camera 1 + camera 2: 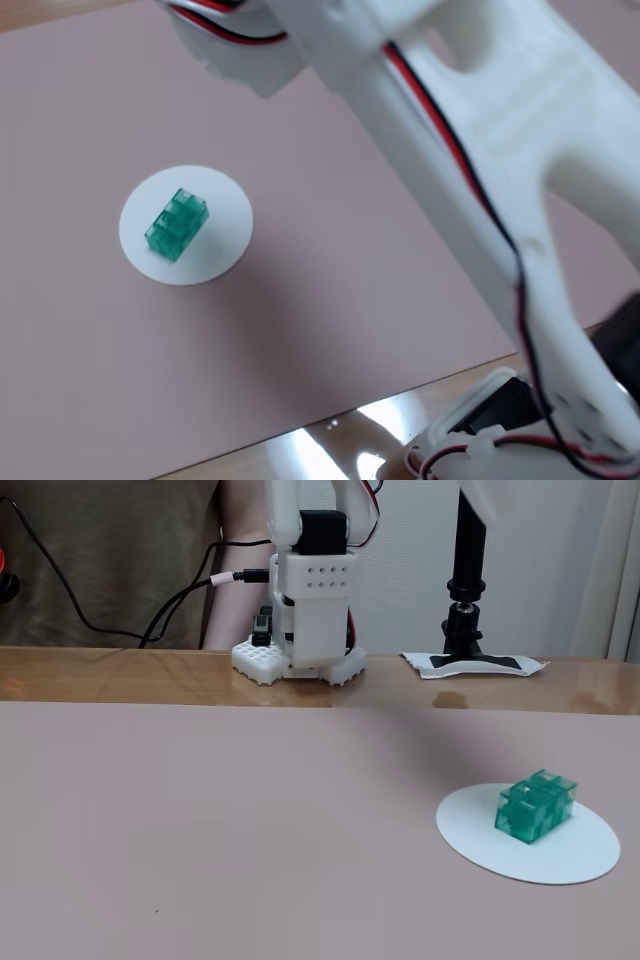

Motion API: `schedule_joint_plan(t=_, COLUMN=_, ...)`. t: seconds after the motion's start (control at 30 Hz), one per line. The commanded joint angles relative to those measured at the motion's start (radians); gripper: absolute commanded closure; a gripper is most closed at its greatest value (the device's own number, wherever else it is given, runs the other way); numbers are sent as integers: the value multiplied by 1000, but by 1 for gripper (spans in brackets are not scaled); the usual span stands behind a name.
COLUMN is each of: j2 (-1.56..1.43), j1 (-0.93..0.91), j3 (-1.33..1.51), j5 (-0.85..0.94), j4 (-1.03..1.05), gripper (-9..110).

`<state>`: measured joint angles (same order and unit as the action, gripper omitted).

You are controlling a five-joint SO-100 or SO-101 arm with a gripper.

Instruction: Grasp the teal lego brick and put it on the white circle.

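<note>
Item: teal lego brick (177,225), resting on the white circle (222,252), near its centre, on the pink mat (200,830). Placement is judged done; only arm withdrawal remains. Pincer: whether it is in frame cannot be told, nor can its opening.

No readable text, labels, brand names, numbers or signs in either fixed view, none on the small translucent teal plastic lego brick (177,225), none on the flat plain white round disc (570,865)
</note>
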<state>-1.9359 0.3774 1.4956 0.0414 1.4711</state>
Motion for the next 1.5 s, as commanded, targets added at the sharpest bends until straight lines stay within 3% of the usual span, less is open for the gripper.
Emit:
schedule_joint_plan(t=0.0, j2=-330, j1=-72, j3=247, j5=5, j4=-118, gripper=102)
schedule_joint_plan(t=0.37, j2=-977, j1=-232, j3=848, j5=71, j4=-282, gripper=102)
schedule_joint_plan(t=0.7, j2=-1193, j1=-245, j3=1278, j5=110, j4=-336, gripper=102)
schedule_joint_plan(t=1.07, j2=-1420, j1=-264, j3=1509, j5=124, j4=-299, gripper=102)
schedule_joint_plan(t=1.47, j2=-1420, j1=-273, j3=1560, j5=124, j4=-319, gripper=102)
